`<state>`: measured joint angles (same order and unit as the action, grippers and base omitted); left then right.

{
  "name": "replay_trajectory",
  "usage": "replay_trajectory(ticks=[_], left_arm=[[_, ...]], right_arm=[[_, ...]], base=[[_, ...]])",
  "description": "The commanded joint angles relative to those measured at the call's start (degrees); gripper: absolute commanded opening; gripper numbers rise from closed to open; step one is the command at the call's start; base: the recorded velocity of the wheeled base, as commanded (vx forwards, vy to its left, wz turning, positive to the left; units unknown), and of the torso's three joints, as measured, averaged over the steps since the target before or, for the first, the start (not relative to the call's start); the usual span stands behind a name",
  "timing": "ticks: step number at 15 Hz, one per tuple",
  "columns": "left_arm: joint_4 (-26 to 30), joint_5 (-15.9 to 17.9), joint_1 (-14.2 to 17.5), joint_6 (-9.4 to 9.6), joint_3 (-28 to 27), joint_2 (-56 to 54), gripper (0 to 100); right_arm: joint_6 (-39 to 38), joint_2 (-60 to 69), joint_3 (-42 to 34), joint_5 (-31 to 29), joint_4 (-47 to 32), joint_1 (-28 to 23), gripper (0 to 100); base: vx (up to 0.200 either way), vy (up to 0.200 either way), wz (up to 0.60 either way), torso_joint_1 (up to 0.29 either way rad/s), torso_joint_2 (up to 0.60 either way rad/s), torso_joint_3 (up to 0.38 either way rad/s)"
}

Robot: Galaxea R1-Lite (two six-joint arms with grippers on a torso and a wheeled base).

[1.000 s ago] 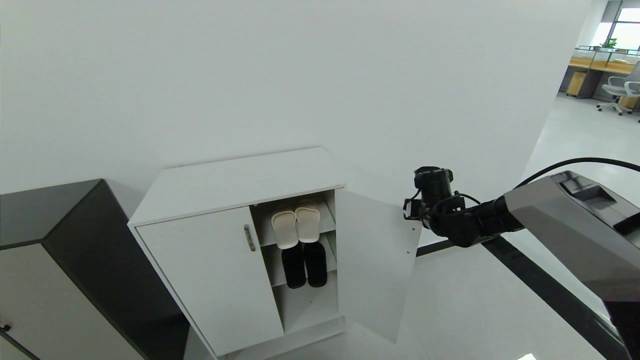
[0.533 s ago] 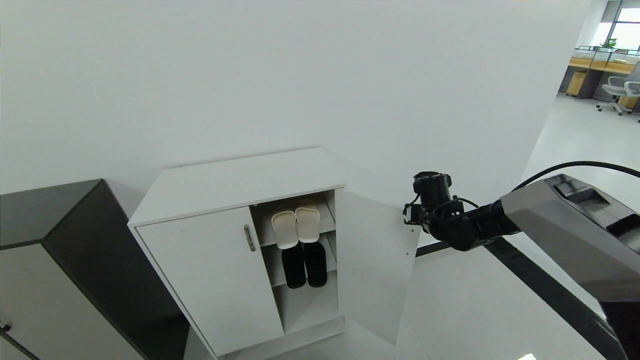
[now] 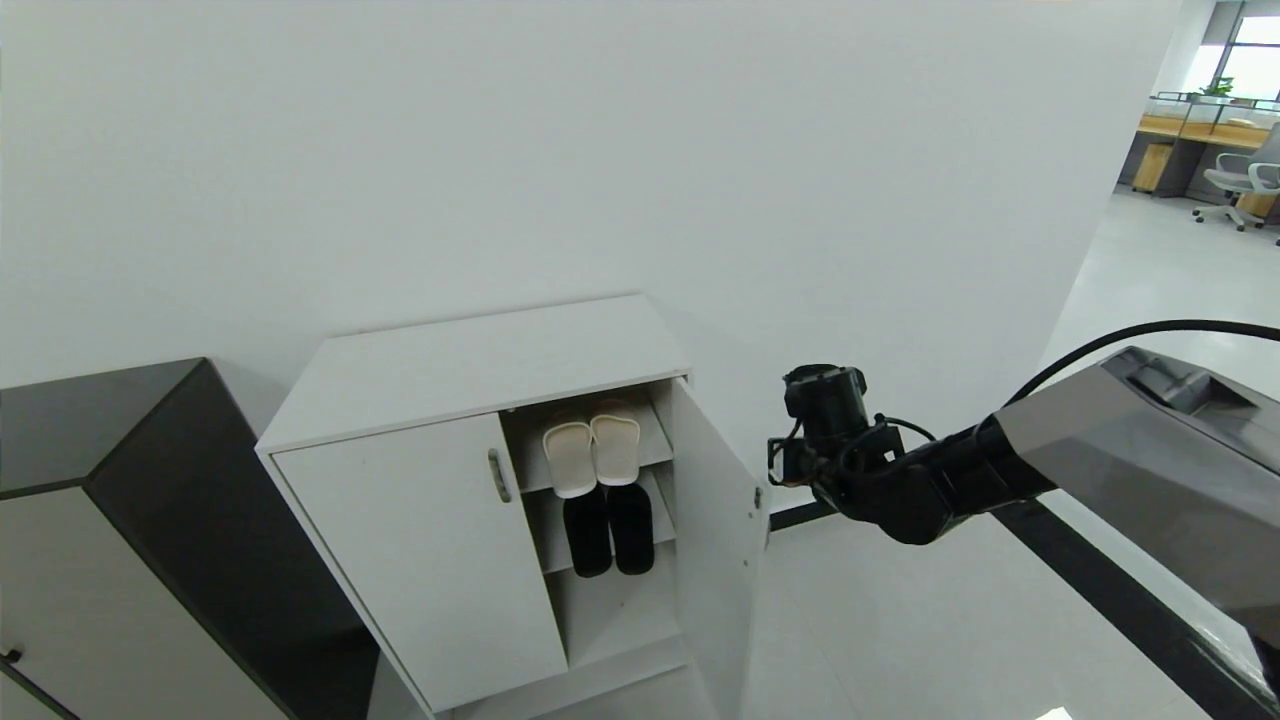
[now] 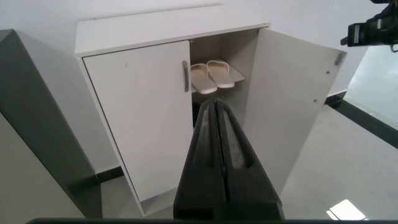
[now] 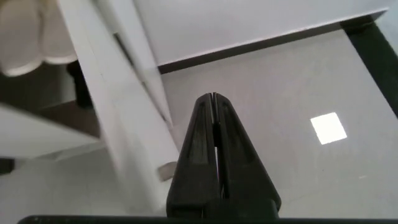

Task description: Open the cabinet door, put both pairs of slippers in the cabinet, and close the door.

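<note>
The white cabinet [image 3: 470,365] has its left door closed and its right door [image 3: 722,540] swung partway out. Beige slippers [image 3: 592,452] lie on the upper shelf, with black slippers [image 3: 608,530] on the shelf below. My right gripper [image 3: 778,468] is shut and sits against the outer face of the right door, near its handle [image 3: 757,497]. In the right wrist view the shut gripper [image 5: 214,99] is beside the door's edge [image 5: 118,106]. My left gripper [image 4: 217,107] is shut on nothing and hangs in front of the cabinet [image 4: 137,106], level with the beige slippers [image 4: 214,73].
A dark grey cabinet [image 3: 130,470] stands to the left of the white one. A white wall rises behind both. A black floor strip [image 3: 1100,590] runs under my right arm. Desks and an office chair [image 3: 1235,180] are far off at the right.
My right arm has moved left with its shut gripper against the right door. The door has swung inward toward the cabinet.
</note>
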<state>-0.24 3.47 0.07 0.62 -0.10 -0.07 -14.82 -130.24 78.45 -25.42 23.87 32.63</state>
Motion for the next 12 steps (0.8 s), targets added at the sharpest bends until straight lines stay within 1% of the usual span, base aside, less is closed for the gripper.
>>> replay_trajectory(ticks=[1,3,6,10,12], left_arm=[[0.0,0.0,0.0,-0.01,0.0,0.1,0],[0.0,0.0,0.0,-0.01,0.0,0.1,0],[0.0,0.0,0.0,-0.09,0.0,0.1,0],[0.0,0.0,0.0,-0.09,0.0,0.1,0],[0.0,0.0,0.0,-0.09,0.0,0.1,0]], right_arm=[[0.1,3.9,-3.1,0.0,1.4,2.3,0],[1.1,5.3,-6.3,0.1,4.2,3.7,0],[4.6,5.5,-9.2,0.0,8.5,4.6,0],[5.7,5.5,-10.1,-0.1,9.4,5.4,0],[5.7,5.5,-10.5,0.0,9.3,6.1,0]], base=[[0.000,0.000,0.00,0.000,0.00,0.000],[0.000,0.000,0.00,0.000,0.00,0.000],[0.000,0.000,0.00,0.000,0.00,0.000],[0.000,0.000,0.00,0.000,0.00,0.000],[0.000,0.000,0.60,0.005,0.00,0.002]])
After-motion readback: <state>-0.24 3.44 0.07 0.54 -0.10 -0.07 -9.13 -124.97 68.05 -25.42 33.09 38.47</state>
